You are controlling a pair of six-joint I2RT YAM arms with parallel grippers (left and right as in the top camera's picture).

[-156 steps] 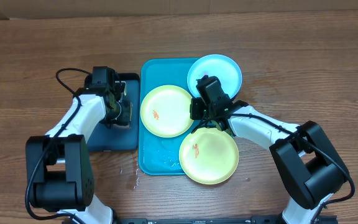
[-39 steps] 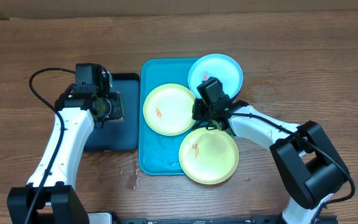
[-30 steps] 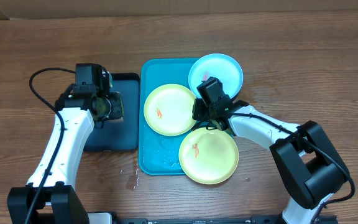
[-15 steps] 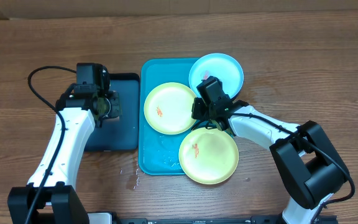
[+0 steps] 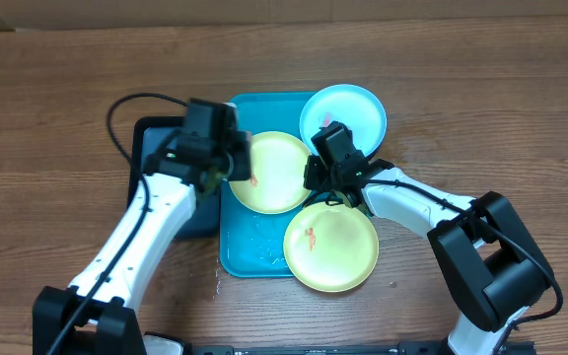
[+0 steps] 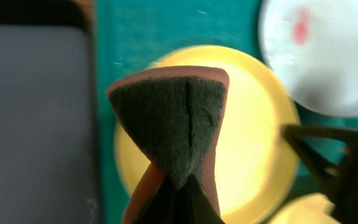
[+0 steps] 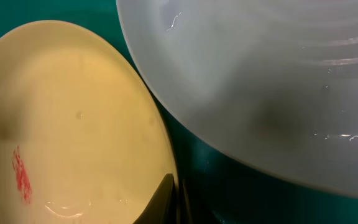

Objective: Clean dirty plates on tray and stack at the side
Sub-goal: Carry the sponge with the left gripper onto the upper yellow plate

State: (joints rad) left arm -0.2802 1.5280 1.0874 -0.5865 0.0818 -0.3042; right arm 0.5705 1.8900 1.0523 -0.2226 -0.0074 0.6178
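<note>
Three plates lie on the turquoise tray [image 5: 237,251]. One yellow-green plate [image 5: 276,177] with an orange-red smear is in the middle, a second [image 5: 331,247] at the front right, and a cyan-blue plate [image 5: 348,110] at the back right. My left gripper [image 5: 221,163] is shut on a sponge [image 6: 173,118], orange with a dark scrub face. It holds the sponge over the middle plate's [image 6: 253,143] left part. My right gripper [image 5: 316,179] is shut on that plate's right rim [image 7: 73,124], its fingertips [image 7: 174,186] pinching the edge. The cyan-blue plate [image 7: 260,81] overlaps above.
A dark navy tray [image 5: 156,148] lies left of the turquoise tray, partly under my left arm, and shows in the left wrist view [image 6: 36,112]. Water drops sit on the turquoise tray's front and on the wooden table [image 5: 461,69] beside it.
My left arm has swung right from over the dark navy tray to over the middle yellow-green plate, with the sponge in it. The right gripper has stayed on the plate's rim.
</note>
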